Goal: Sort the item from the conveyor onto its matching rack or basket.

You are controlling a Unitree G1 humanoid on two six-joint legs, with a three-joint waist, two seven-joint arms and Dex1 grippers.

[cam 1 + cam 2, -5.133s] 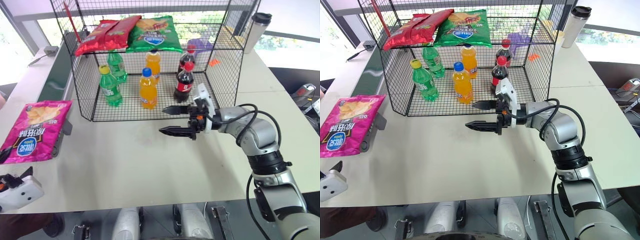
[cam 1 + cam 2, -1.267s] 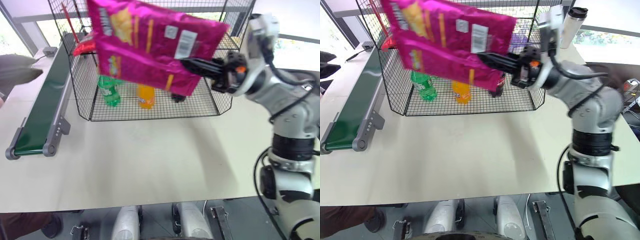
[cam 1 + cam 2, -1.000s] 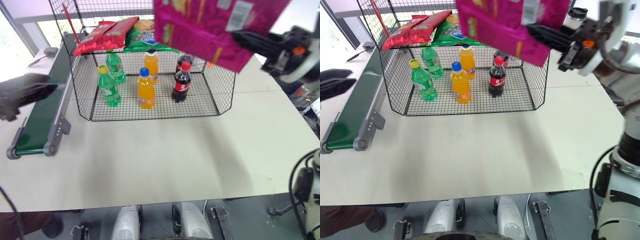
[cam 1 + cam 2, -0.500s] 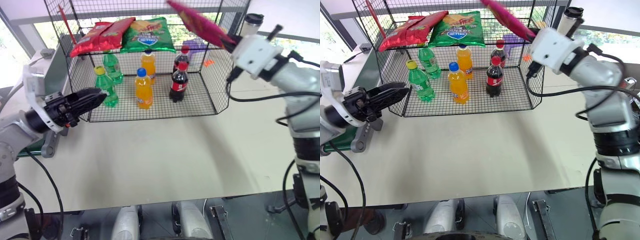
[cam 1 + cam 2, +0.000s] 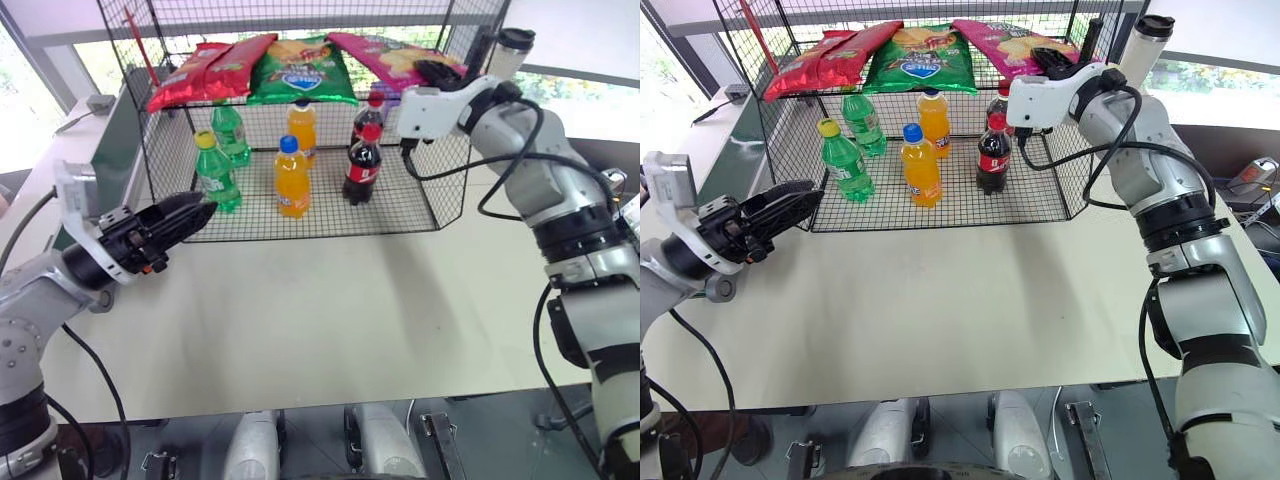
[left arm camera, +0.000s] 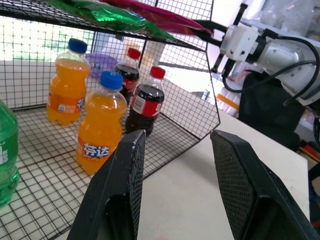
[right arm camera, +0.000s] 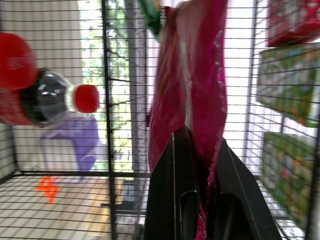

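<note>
The item, a magenta-pink snack bag (image 5: 383, 53), lies on the right part of the upper shelf of the rack, a black wire cage (image 5: 447, 160). My right gripper (image 5: 432, 70) is at the shelf's right front and is shut on the bag's near edge. In the right wrist view the bag (image 7: 192, 95) is pinched between the two fingers (image 7: 176, 165). My left gripper (image 5: 196, 210) hovers open and empty in front of the cage's left corner, beside the conveyor (image 5: 108, 140). Its wrist view has both fingers (image 6: 127, 190) apart.
Red chip bags (image 5: 205, 68) and a green chip bag (image 5: 300, 70) lie on the same shelf. Green (image 5: 217, 170), orange (image 5: 291, 180) and cola (image 5: 362, 165) bottles stand on the cage floor. A steel tumbler (image 5: 510, 50) stands behind the cage on the right.
The pink bag, held tilted above the cage half a second ago, now lies flat on the shelf with my right gripper still on it. My left gripper has moved right and up.
</note>
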